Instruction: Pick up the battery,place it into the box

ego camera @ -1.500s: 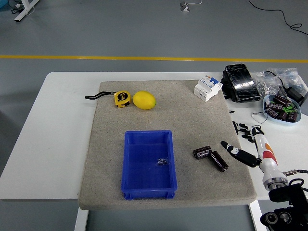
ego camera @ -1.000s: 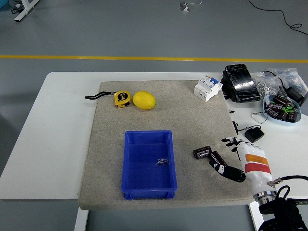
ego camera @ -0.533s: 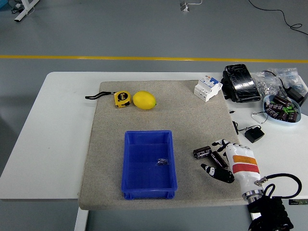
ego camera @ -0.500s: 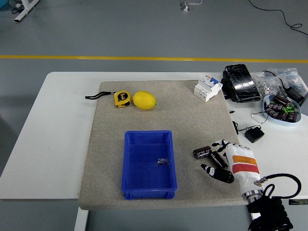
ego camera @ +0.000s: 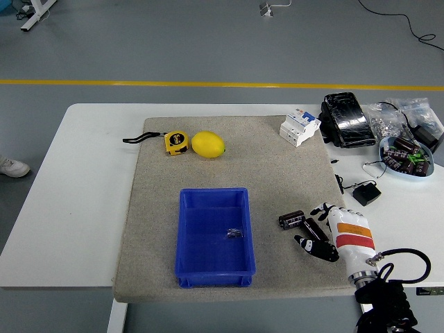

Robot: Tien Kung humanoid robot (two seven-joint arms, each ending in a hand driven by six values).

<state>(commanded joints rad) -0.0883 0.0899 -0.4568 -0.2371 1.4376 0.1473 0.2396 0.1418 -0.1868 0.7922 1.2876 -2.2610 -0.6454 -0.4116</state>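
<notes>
Two dark cylindrical batteries lie on the grey mat (ego camera: 277,159) right of the blue box (ego camera: 214,191). One battery (ego camera: 291,219) lies free. The other battery (ego camera: 312,229) lies between the thumb and fingers (ego camera: 322,210) of my right hand (ego camera: 318,229). The white-and-black hand comes in from the lower right with its fingers spread on either side of that battery, which still rests on the mat. A small dark object (ego camera: 234,234) lies inside the box. My left hand is out of view.
A yellow tape measure (ego camera: 175,141) and a lemon (ego camera: 207,144) lie at the mat's far left. A white breaker (ego camera: 299,127), a black pouch (ego camera: 347,119), a bowl of batteries (ego camera: 406,156) and a small black adapter (ego camera: 365,194) sit at the right.
My right hand swung in leftward from the mat's right edge and settled around the nearer battery. Both batteries stay in place. A shoe has appeared at the far left edge.
</notes>
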